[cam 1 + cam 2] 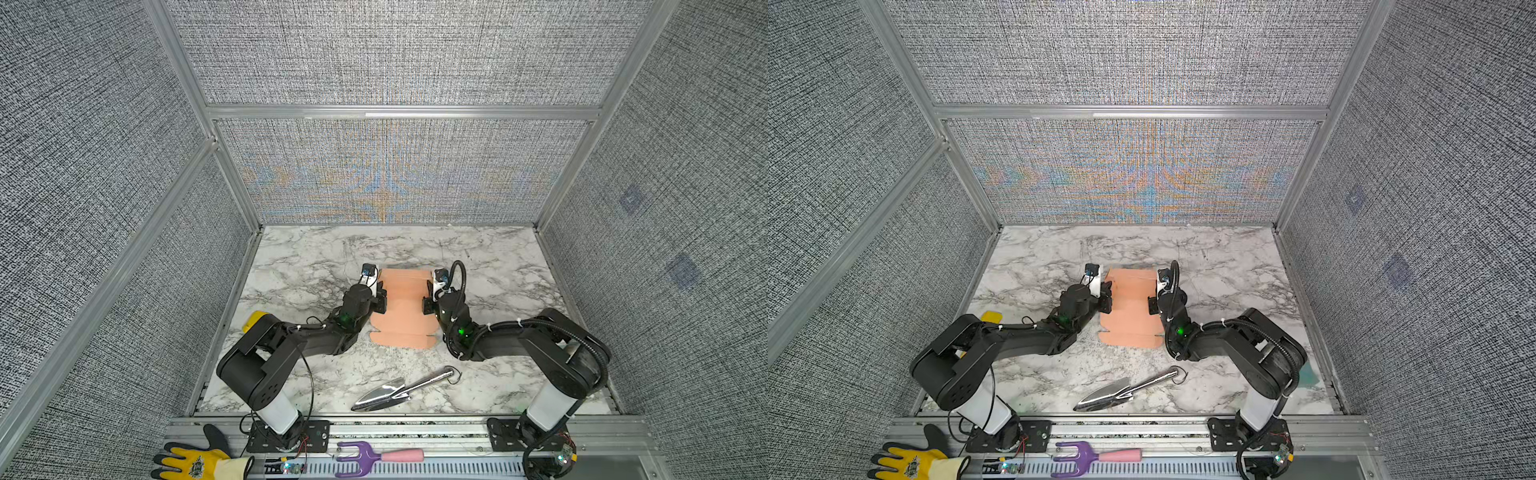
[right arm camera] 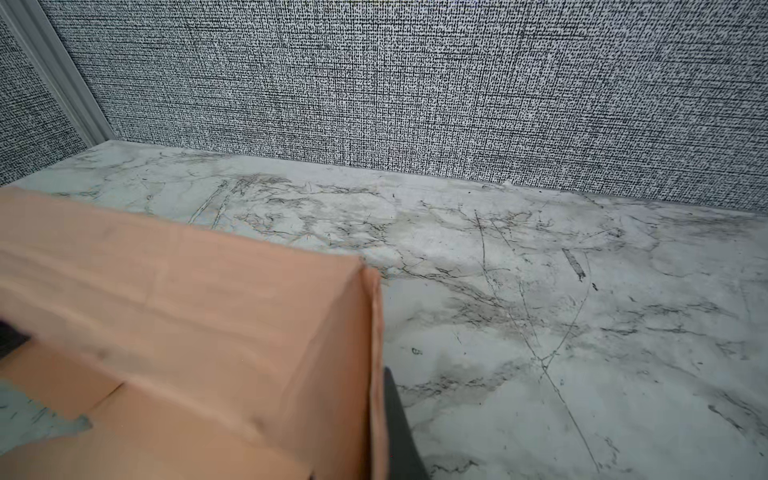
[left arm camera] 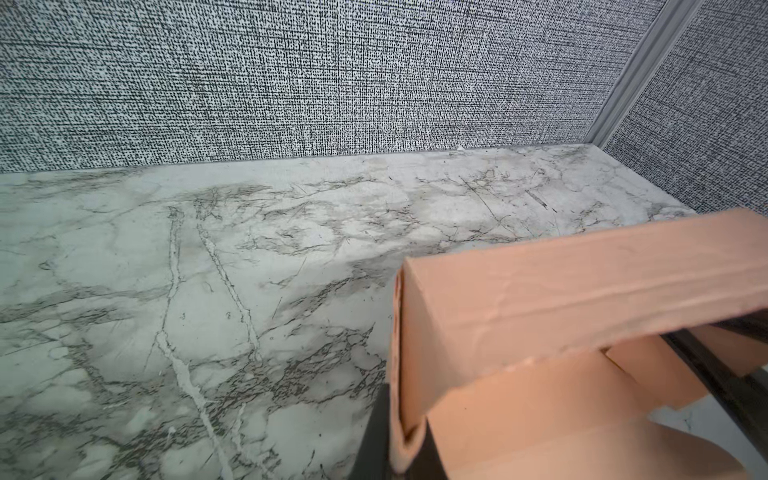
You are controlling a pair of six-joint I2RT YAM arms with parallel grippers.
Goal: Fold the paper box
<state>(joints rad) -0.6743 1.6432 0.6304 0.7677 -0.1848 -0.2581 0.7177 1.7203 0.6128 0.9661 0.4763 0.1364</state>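
The salmon-pink paper box [image 1: 402,309] [image 1: 1128,309] lies mid-table in both top views, between my two grippers. Its side walls and far wall stand up, and a flat flap [image 1: 403,338] stretches toward the front. My left gripper [image 1: 381,300] [image 3: 405,440] is shut on the box's left side wall [image 3: 399,374], with a dark finger [image 3: 376,432] on each face. My right gripper [image 1: 428,300] [image 2: 380,432] pinches the right side wall [image 2: 376,353]. Only its outer finger [image 2: 401,428] shows; cardboard hides the inner one.
A metal trowel [image 1: 399,388] lies on the marble table [image 1: 498,270] in front of the box. A purple hand fork with a pink handle [image 1: 374,457] and a yellow glove [image 1: 195,463] rest on the front rail. Woven grey walls [image 1: 399,174] close in three sides.
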